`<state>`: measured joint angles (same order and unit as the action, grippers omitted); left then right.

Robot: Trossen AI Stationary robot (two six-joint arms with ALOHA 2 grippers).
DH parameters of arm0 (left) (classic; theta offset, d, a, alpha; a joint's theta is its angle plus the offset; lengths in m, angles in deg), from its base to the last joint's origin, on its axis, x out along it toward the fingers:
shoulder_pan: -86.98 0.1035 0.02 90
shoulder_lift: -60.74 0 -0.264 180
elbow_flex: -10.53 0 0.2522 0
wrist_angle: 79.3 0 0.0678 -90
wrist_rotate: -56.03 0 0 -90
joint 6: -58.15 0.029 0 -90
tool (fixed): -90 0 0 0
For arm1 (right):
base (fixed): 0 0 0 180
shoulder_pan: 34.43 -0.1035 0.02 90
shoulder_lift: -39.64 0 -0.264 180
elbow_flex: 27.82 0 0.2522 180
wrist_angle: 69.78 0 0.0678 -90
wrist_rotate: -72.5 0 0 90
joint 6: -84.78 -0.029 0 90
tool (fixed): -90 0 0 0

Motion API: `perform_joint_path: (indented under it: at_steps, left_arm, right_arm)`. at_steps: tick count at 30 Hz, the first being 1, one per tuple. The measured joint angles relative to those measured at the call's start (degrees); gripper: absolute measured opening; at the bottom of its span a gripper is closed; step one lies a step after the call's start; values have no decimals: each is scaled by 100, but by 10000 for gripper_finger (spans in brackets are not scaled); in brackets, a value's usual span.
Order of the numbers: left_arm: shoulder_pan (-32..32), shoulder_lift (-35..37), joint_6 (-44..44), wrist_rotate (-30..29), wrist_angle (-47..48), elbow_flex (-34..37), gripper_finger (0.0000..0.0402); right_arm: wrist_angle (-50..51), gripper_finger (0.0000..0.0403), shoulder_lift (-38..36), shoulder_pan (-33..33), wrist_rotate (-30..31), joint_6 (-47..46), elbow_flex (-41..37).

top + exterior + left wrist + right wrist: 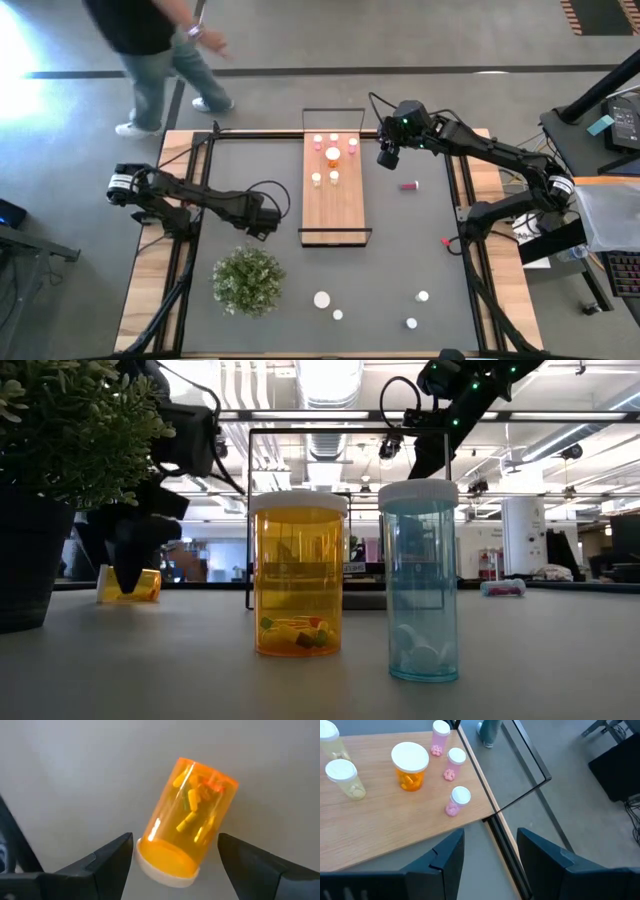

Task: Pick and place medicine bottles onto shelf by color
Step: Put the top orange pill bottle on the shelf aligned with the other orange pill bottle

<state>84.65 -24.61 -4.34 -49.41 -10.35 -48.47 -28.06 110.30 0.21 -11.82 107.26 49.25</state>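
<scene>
Fingers spread wide and empty, our left gripper (172, 865) straddles the toppled orange bottle (187, 820) beside the shelf (334, 195); we judge it light, slick, best pinched mid-body.

No text, label, brand, number or sign can be read in any view. The orange bottle (298, 574) and the blue bottle (419, 580) standing close to the low camera carry no printed label, and neither does the orange bottle lying on its side (187, 820) in the left wrist view. Room fixtures behind are too blurred to read.
</scene>
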Motion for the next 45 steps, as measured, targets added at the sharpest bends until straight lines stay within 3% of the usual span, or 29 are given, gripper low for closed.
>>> perform_joint_path:
  at_steps: [7,16,25,33,38,45]
  left_arm:
    - [0,0,30,1,-171,186,265]
    - [0,-2,29,13,-221,257,191]
    - [11,-2,55,48,-248,92,191]
    - [301,-2,1141,-17,-225,-246,191]
    - [671,-2,2149,-433,-223,-544,191]
    - [1164,-2,2855,-615,-215,-825,191]
  right_arm:
    - [2,171,0,-1,1,1,0]
    - [1,171,0,-1,1,1,0]
    - [0,171,0,1,1,0,0]
    - [2,171,0,1,1,0,2]
    - [2,171,0,0,1,0,2]
    - [2,171,0,1,1,0,2]
